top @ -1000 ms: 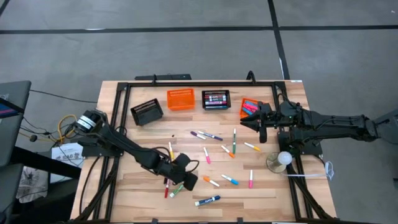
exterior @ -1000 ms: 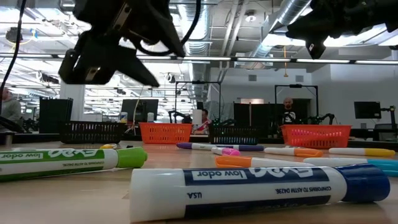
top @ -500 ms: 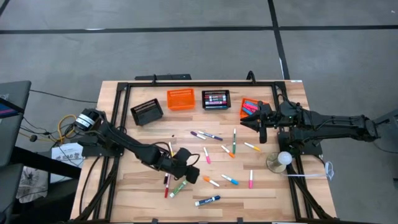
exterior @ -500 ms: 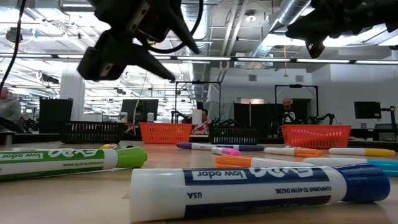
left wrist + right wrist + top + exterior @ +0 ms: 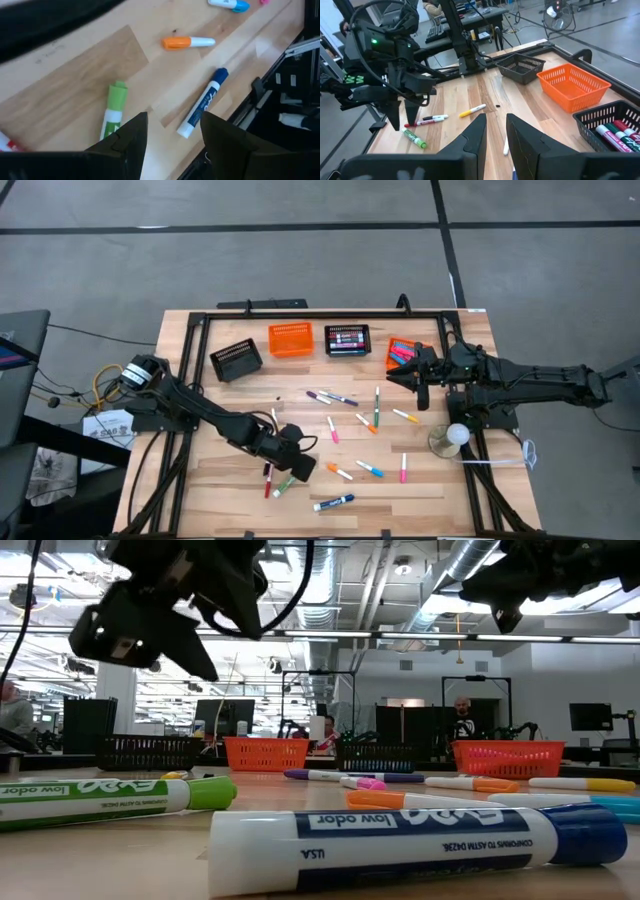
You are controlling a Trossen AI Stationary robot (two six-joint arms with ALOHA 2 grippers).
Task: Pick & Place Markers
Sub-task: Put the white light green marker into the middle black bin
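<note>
- Left gripper [image 5: 297, 465] hovers empty, jaws apart, over the green marker [image 5: 284, 485] near the table's near-left edge, likely lining up a pick.
- Right gripper [image 5: 400, 376] waits by the far-right orange basket [image 5: 397, 361], fingers nearly closed, seemingly empty.
- Other markers [image 5: 365, 423] lie scattered mid-table.

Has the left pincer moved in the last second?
Yes. In the low view the left pincer has shifted slightly to the left and now sits above the green marker, which has stayed put.
</note>
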